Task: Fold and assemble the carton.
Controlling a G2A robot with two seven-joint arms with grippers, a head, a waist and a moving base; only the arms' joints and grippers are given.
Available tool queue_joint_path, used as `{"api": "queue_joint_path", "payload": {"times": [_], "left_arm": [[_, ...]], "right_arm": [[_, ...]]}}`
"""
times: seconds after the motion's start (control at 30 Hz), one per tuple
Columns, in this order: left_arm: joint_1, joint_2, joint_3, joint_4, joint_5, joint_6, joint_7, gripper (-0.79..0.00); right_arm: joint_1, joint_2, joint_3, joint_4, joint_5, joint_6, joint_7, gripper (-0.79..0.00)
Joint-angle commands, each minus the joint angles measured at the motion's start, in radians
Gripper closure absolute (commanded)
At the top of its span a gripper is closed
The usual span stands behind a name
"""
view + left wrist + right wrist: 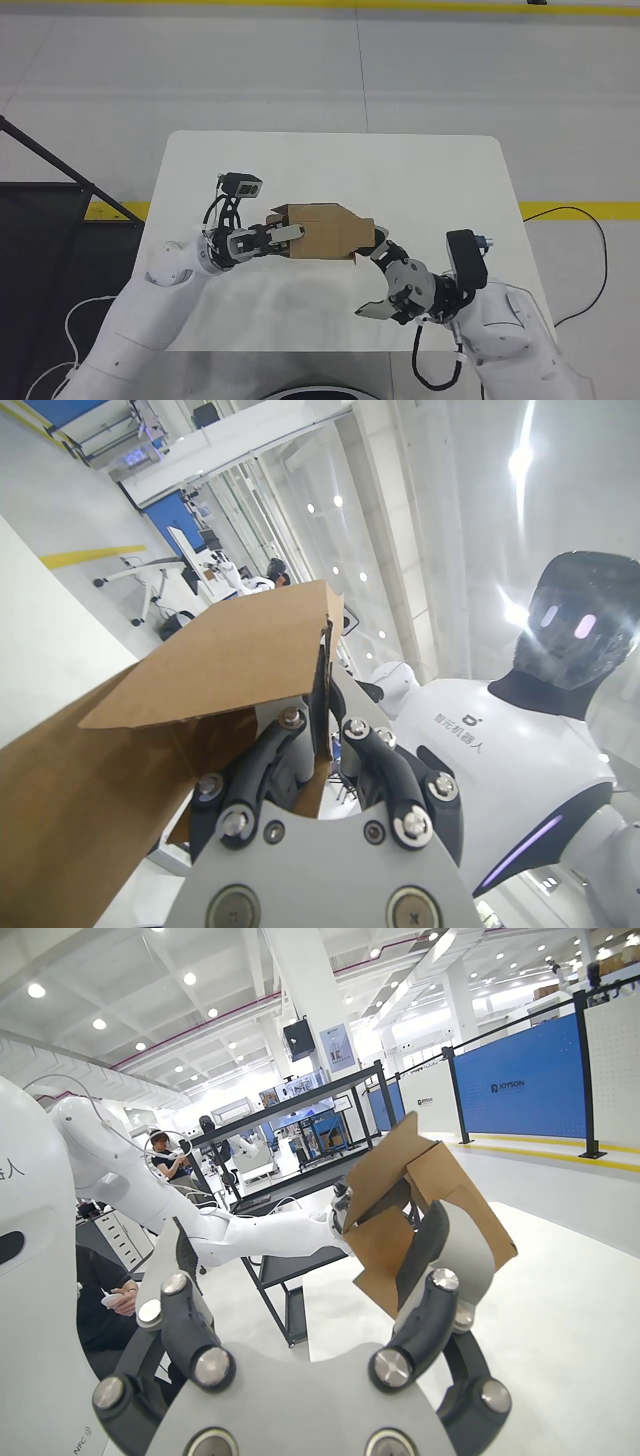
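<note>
Cardboard carton (320, 232) — left wrist view shows left hand (322, 715) clamped on its edge; right hand (307, 1223) gapes wide beside it.

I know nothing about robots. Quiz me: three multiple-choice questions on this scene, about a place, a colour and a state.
1. Where is the carton? A) on the floor B) between the two arms, over the table C) in a basket
2. What colour is it? A) blue B) white C) brown
3. How is the left pincer? A) shut on the carton B) open wide C) holding a cup
Answers: 1 B, an arm at each end; 2 C, cardboard; 3 A, it clamps a flap edge.
</note>
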Motion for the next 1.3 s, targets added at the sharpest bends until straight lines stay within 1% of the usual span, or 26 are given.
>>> {"api": "queue_joint_path", "payload": {"times": [0.0, 0.13, 0.27, 0.4, 0.53, 0.7, 0.83, 0.97, 1.17, 1.27], "left_arm": [[0.016, 0.0, -0.006, -0.015, 0.03, -0.016, 0.014, 0.0], [0.041, -0.001, -0.01, -0.041, 0.04, -0.036, 0.027, 0.0], [0.056, -0.004, -0.023, -0.055, 0.042, -0.087, 0.065, 0.0], [0.065, -0.007, -0.032, -0.066, 0.037, -0.116, 0.086, 0.0], [0.07, -0.009, -0.034, -0.072, 0.046, -0.13, 0.1, 0.0], [0.067, -0.014, -0.035, -0.066, 0.068, -0.155, 0.126, 0.0], [0.063, -0.018, -0.028, -0.062, 0.081, -0.158, 0.143, 0.0], [0.056, -0.022, -0.022, -0.055, 0.088, -0.161, 0.157, 0.0], [0.048, -0.028, -0.017, -0.051, 0.099, -0.176, 0.18, 0.0], [0.047, -0.03, -0.016, -0.05, 0.102, -0.176, 0.182, 0.0]], "right_arm": [[0.0, 0.001, -0.002, 0.001, 0.01, 0.01, 0.006, -0.785], [0.007, 0.001, -0.008, 0.001, 0.026, 0.032, 0.018, -0.785], [0.0, 0.001, 0.01, 0.006, 0.051, 0.044, -0.016, -0.785], [-0.03, 0.008, 0.033, 0.018, 0.132, 0.005, -0.016, -0.785], [-0.04, 0.02, 0.044, 0.03, 0.241, 0.011, 0.076, -0.785], [-0.042, 0.029, 0.067, 0.034, 0.315, 0.04, 0.118, -0.785], [-0.035, 0.036, 0.061, 0.032, 0.377, 0.06, 0.203, -0.785], [-0.027, 0.044, 0.062, 0.026, 0.411, 0.092, 0.279, -0.785], [-0.026, 0.052, 0.062, 0.015, 0.459, 0.157, 0.357, -0.785], [-0.02, 0.055, 0.056, 0.01, 0.491, 0.165, 0.387, -0.785]]}}
